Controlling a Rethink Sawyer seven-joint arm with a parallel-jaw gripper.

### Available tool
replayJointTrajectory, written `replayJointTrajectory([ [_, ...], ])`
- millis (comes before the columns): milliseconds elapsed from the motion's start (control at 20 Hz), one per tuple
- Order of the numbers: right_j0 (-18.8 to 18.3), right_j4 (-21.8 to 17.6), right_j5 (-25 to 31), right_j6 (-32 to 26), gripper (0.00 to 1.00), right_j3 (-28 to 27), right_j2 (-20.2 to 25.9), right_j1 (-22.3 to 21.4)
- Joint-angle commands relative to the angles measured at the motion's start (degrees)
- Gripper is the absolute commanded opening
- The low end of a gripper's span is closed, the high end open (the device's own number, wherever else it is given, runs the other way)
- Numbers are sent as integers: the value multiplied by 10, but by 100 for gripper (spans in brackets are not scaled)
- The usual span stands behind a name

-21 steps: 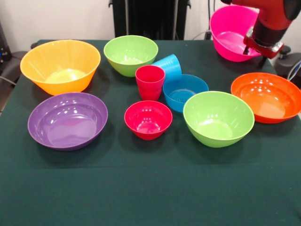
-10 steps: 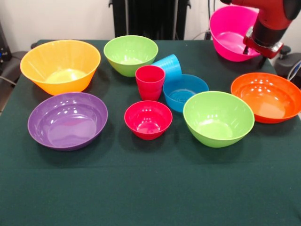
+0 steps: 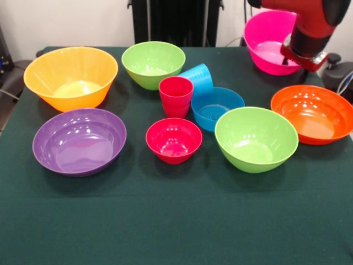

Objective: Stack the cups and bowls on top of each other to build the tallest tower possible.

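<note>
The tool [image 3: 288, 53] is gripping the pink bowl's [image 3: 265, 38] rim, holding it tilted above the desk [image 3: 165, 221]; the arm [image 3: 309, 22] is reaching down from above.

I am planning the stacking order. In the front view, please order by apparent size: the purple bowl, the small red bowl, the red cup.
1. purple bowl, clearly largest.
2. small red bowl.
3. red cup, narrower but taller; it stands a little farther from the camera, so the last two are close.
</note>
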Motion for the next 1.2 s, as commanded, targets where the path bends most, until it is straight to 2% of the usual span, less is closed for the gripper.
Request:
replayJointTrajectory([
  [50, -50, -36, -99, 20, 100, 18, 76, -35],
  [300, -78, -60, -128, 18, 100, 31, 106, -60],
  [600, -94, -70, -105, 28, 100, 48, 125, -86],
  [850, -123, -65, -110, 37, 100, 87, 166, -109],
  [1000, -128, -61, -84, 39, 100, 99, 171, -124],
  [1200, -110, -59, -3, 56, 100, 106, 140, -143],
])
